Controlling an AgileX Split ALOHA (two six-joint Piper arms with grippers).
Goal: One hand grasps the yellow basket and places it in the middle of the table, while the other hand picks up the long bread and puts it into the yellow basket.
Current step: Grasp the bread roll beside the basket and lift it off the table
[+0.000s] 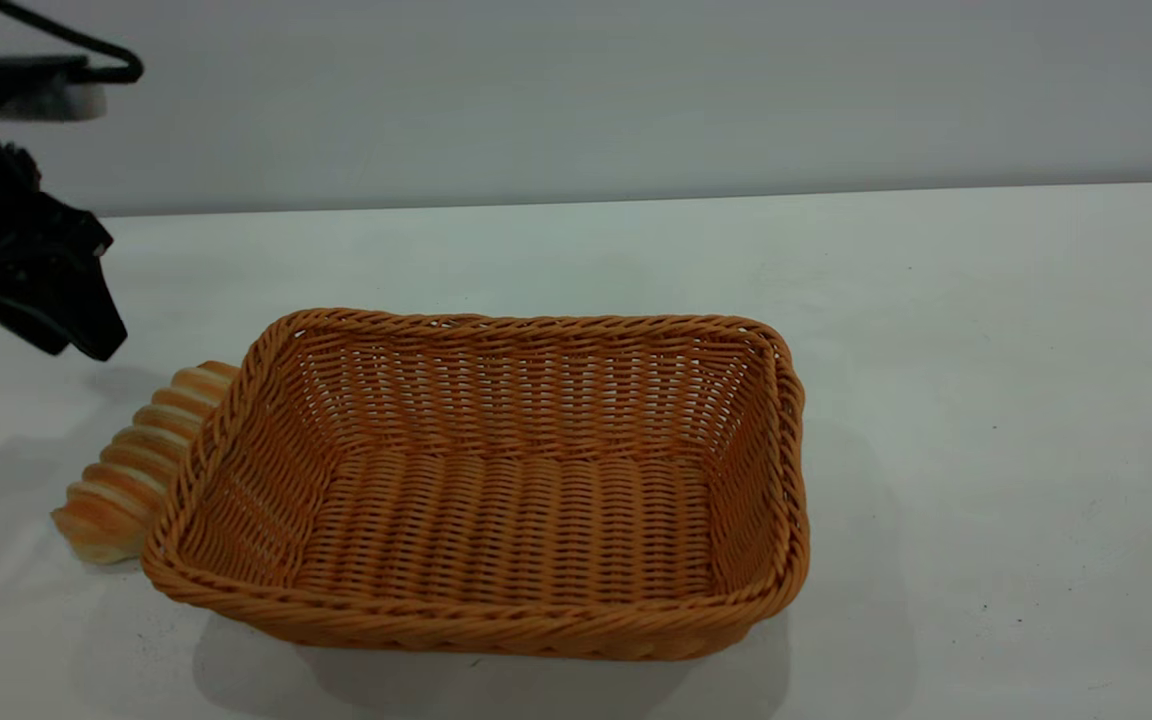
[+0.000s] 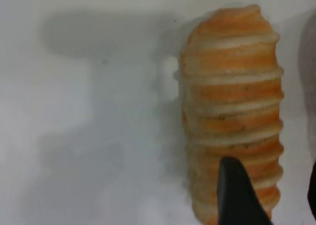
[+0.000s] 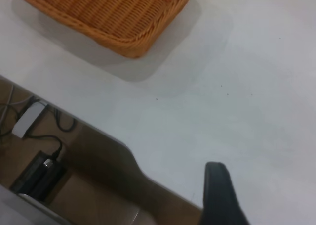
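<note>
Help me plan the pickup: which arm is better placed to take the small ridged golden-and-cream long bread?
Left. The left gripper hovers just above the ridged golden-and-cream long bread, which lies beside the orange woven wicker basket on its left. Its wrist view looks straight down on the bread. The right gripper is over bare white table.

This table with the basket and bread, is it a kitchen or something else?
Probably a robot test bench, not a kitchen: a bare white table against a blank wall, a black robot gripper above the long bread, and cables and a power adapter below the table edge.
</note>
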